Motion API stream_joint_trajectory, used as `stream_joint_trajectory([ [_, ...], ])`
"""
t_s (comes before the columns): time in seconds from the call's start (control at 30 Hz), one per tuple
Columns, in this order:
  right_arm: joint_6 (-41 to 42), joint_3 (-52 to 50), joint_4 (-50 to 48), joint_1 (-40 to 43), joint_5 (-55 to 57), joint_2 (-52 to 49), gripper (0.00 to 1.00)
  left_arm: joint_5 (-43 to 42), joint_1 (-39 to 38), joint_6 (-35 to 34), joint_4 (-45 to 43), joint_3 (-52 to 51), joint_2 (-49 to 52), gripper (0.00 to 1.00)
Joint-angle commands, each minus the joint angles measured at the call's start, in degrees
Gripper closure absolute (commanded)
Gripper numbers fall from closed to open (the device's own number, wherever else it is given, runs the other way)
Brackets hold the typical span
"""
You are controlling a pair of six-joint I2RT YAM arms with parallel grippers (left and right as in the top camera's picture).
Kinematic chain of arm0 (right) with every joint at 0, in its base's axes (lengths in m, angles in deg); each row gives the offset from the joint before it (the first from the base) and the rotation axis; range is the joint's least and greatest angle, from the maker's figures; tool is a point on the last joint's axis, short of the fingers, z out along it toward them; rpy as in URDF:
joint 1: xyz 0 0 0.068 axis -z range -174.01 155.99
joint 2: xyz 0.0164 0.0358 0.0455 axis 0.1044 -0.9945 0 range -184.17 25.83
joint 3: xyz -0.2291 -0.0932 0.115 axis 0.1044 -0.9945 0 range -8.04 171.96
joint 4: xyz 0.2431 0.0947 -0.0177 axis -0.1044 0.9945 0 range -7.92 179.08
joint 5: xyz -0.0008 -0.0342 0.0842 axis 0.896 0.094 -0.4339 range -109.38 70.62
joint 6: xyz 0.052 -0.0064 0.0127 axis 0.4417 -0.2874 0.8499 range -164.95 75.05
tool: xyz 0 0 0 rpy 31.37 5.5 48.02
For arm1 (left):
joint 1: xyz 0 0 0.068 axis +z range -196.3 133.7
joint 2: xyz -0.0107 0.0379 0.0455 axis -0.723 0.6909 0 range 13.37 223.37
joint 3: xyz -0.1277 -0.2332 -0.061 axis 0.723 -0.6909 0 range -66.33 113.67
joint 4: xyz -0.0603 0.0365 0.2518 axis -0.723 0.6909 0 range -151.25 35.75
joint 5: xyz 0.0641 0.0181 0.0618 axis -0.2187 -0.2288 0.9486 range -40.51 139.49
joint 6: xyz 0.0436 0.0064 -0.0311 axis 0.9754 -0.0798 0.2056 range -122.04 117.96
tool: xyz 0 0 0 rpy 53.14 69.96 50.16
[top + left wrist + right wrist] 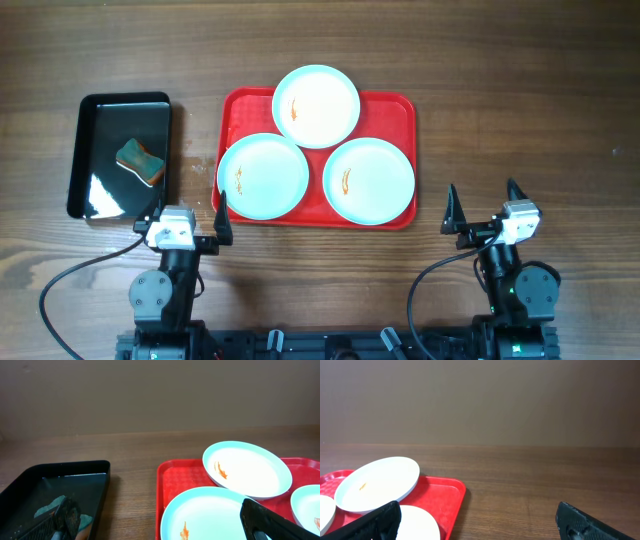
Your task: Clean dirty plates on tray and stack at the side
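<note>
- Left gripper [187, 211]: fingers spread wide, holding nothing; it sits at the near table edge, just short of the tray's near-left corner.
- Right gripper [482, 188]: also wide and empty, near edge, off to the right of the tray and apart from it.
- Red tray [401, 106]: mid-table, carrying all three dirty plates.
- Near-left plate [263, 176]: orange smear toward its left side, and its left rim stays just inside the tray edge.
- Near-right plate [369, 180]: smear left of centre.
- Far plate [316, 106]: smeared too, and its far rim pokes past the tray's back edge.
- Sponge [140, 163]: lies in the glossy black tray [76, 160], left of the red one. No gripper on it.
- Judgement: nothing wiped, nothing stacked. The whole job is ahead: fetch the sponge, clean three plates, pile them aside.
- Table [520, 90]: dark wood planks, bare on the right, black tray on the left.
- Beyond the far edge: a plain dull brown wall, seen from the wrist views.
</note>
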Motion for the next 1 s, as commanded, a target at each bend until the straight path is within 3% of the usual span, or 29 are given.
stream_joint_trajectory([
  [0.0, 0.31, -0.04, -0.13, 0.09, 0.39, 0.42, 0.00, 0.76, -0.22, -0.74, 0.26, -0.28, -0.42, 0.00],
  [0.37, 0.28, -0.04, -0.13, 0.09, 0.42, 0.42, 0.00, -0.94, -0.26, -0.83, -0.42, -0.28, -0.42, 0.00],
  [0.5, 0.31, -0.04, -0.13, 0.09, 0.42, 0.42, 0.00, -17.16, -0.26, -2.49, -3.54, -0.28, -0.42, 0.00],
  [0.63, 0.31, -0.04, -0.15, 0.09, 0.39, 0.42, 0.00, -22.21, -0.26, -2.67, -5.86, -0.28, -0.42, 0.00],
  [0.67, 0.31, -0.04, -0.13, 0.09, 0.39, 0.42, 0.00, -26.49, -0.28, -4.15, -8.57, -0.28, -0.42, 0.00],
  [0.77, 0.31, -0.04, -0.13, 0.09, 0.39, 0.42, 0.00, -53.00, -0.26, -11.10, -18.56, -0.28, -0.42, 0.00],
  [0.83, 0.31, -0.02, -0.13, 0.09, 0.39, 0.42, 0.00, -60.74, -0.26, -11.10, -24.26, -0.28, -0.42, 0.00],
  [0.97, 0.28, -0.04, -0.13, 0.09, 0.39, 0.42, 0.00, -63.23, -0.26, -12.66, -32.28, -0.28, -0.42, 0.00],
])
